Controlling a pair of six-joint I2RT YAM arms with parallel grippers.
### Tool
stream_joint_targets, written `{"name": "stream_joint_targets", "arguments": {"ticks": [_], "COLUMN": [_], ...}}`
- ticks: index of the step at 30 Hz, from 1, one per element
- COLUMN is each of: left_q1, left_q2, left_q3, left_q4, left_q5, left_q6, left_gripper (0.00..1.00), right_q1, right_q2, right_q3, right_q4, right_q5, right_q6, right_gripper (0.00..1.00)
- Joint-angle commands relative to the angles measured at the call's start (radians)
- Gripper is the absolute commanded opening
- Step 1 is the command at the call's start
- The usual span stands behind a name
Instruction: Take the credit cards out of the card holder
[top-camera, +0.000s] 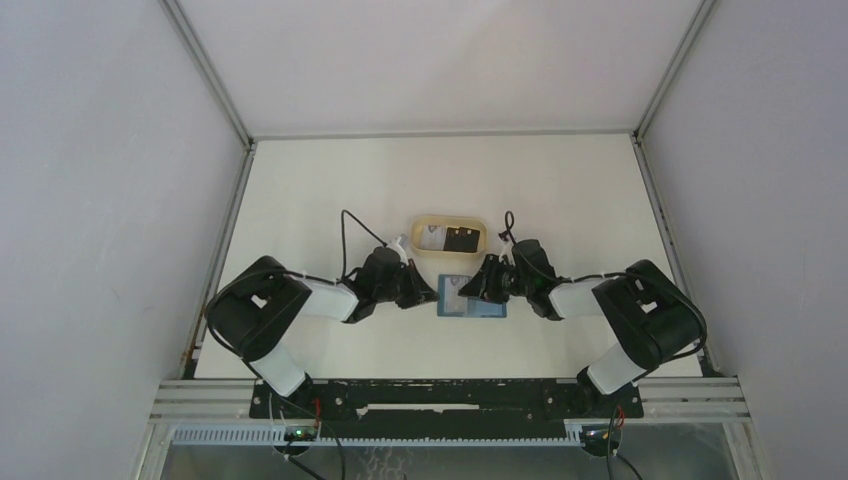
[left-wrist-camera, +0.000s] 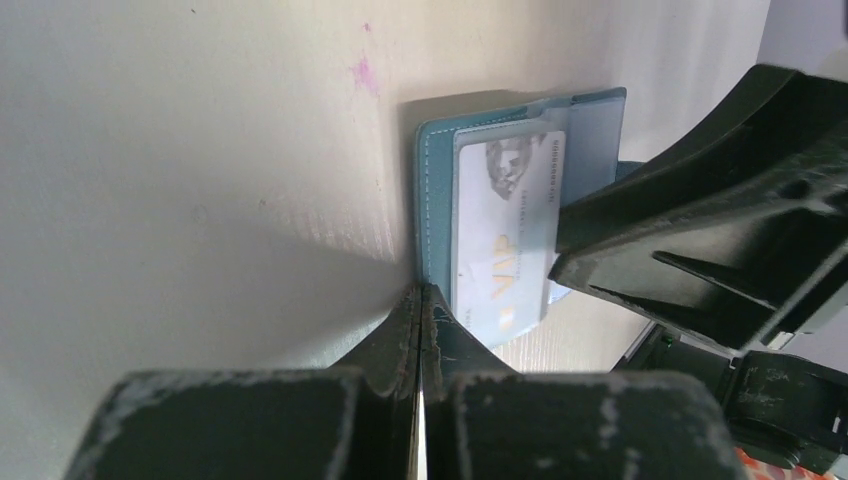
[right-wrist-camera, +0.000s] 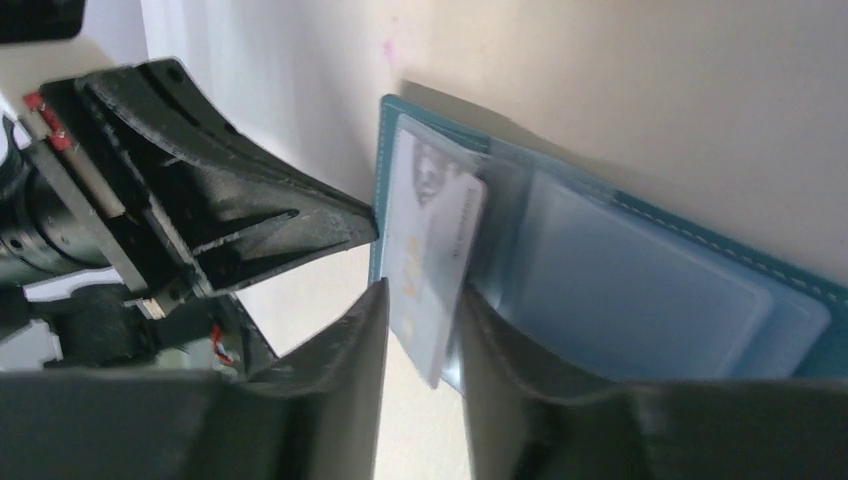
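The left arm (top-camera: 300, 300) and right arm (top-camera: 600, 300) are showing bulky black joints between white links. Thin black cables (top-camera: 347, 225) are looping off the wrists, and the black jaws are looking scuffed grey.

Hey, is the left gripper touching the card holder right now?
Touching. The right wrist view shows the left gripper's shut tips meeting the card holder's teal edge with no gap, and the left wrist view agrees.

White table (top-camera: 330, 190) bears an open teal card holder (top-camera: 480, 308) and tan tray (top-camera: 450, 216).
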Motion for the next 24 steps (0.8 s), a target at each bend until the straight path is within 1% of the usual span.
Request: {"name": "stream_joint_targets", "arguments": {"ticks": [1,5,9,12,24], "left_q1": [-0.009,-0.008,-0.008,-0.009,-0.007], "left_q2": [0.034,0.051,0.058,0.062,0.094], "left_q3": [0.020,0.024,0.025,0.026,0.042], "left_q4": [-0.075,-0.071,-0.068,-0.068,-0.068], "left_q5": [-0.042,-0.036,-0.034,-0.034,-0.027], "left_q6": [0.045,0.046,0.044,0.045,0.045], "left_gripper": [0.00,0.00,0.00,0.00,0.00], "right_q1": [-0.008,-0.018,-0.027,-0.044,-0.179], "right_q2": [0.022,0.044,0.049,0.031,-0.160], "right_q3": [-0.032,-0.034,-0.036,-0.036,-0.054], "right_q4": [0.114,0.140,0.153,0.123,-0.176], "right_q5": [-0.043,-0.064,-0.077,-0.094,-0.104], "right_q6": [0.043,0.053,0.060,0.046,-0.101], "right_gripper": [0.25,0.00,0.00,0.00,0.00]}}
